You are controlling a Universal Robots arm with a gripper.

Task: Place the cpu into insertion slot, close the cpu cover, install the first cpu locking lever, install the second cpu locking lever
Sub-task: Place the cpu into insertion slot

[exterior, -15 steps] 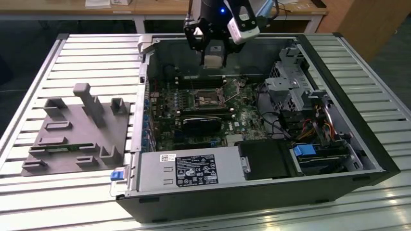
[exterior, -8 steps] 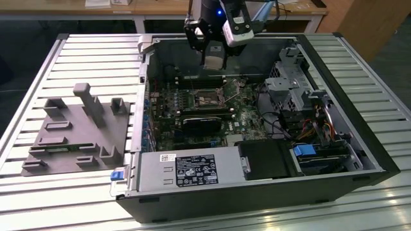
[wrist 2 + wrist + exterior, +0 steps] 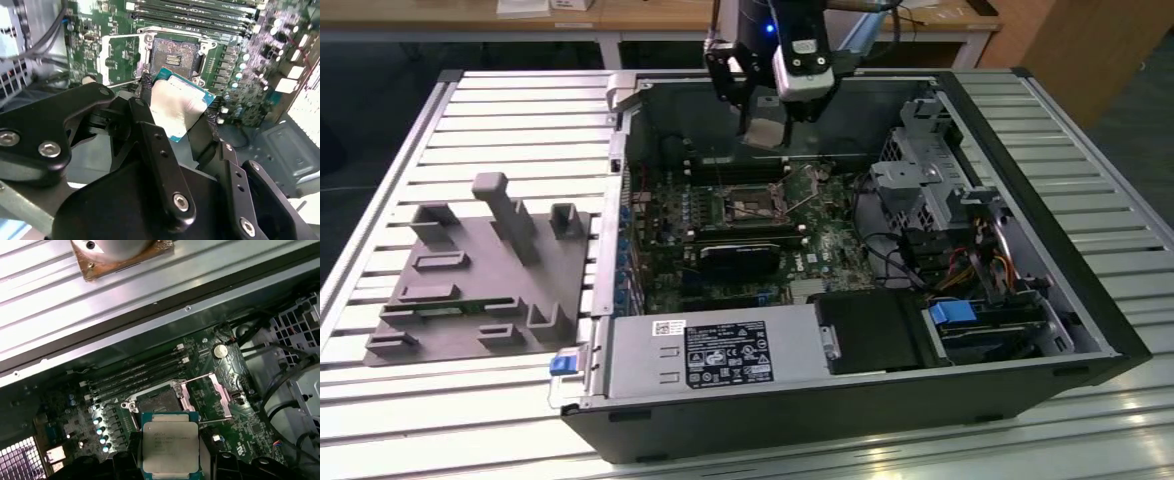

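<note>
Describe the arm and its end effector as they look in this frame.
In the second wrist view the end effector is matte black: flat, rounded link bars joined by silver socket-head screws. In the exterior view the arm ends in a black wrist with a silver-grey housing, a small blue light and a dark cable at its top.

We log: open black computer case (image 3: 854, 410) on slatted metal table (image 3: 520, 120) | grey fixture block (image 3: 467, 280) apart, at the exterior view's left | power supply (image 3: 707, 355) inside case | green motherboard (image 3: 834, 260) | long memory slots (image 3: 135, 377)
</note>
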